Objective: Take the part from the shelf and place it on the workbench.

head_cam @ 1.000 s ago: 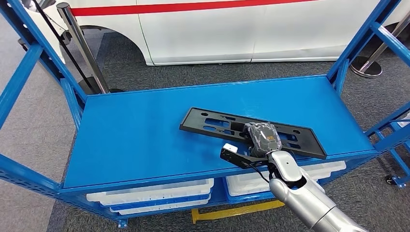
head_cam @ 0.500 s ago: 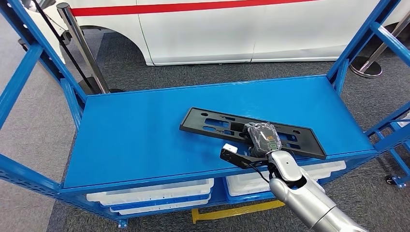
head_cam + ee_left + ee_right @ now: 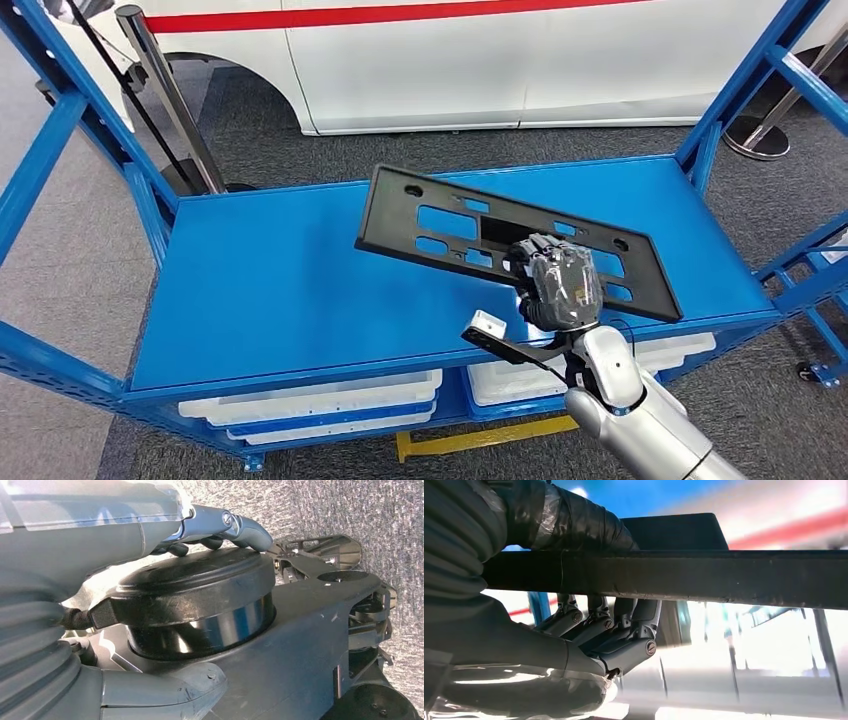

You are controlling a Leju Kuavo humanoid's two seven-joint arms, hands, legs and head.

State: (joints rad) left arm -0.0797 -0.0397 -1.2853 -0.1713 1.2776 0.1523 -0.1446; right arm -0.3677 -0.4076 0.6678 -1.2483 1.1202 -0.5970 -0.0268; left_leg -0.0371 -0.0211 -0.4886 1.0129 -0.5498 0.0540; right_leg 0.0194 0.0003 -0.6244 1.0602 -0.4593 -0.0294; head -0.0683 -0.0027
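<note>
Part: I see the black part [image 3: 505, 238], a long flat plate with cut-out slots, at the centre of the head frame, tilted with its far edge raised, clear of the blue shelf [image 3: 300, 290].

Right hand: my right hand [image 3: 558, 285], wrapped in a glossy dark cover, grips the part's near long edge at centre right of the head frame; in the right wrist picture the fingers [image 3: 616, 635] curl under the plate's edge [image 3: 704, 577] while the covered thumb lies over it.

Right arm: the silver right arm [image 3: 640, 420] comes in from the lower right corner of the frame.

Left hand: in the left wrist picture my left hand [image 3: 220, 527] sits at upper centre, fingers extended and open, holding nothing, over grey carpet.

Shelf: a blue metal frame with a flat blue deck across the middle of the head frame.

Bins: white bins [image 3: 320, 405] sit in the level below, along the lower edge.

Background: a white vehicle body [image 3: 480, 60] with a red stripe runs along the top of the frame; a chrome post [image 3: 170, 95] stands at upper left.
</note>
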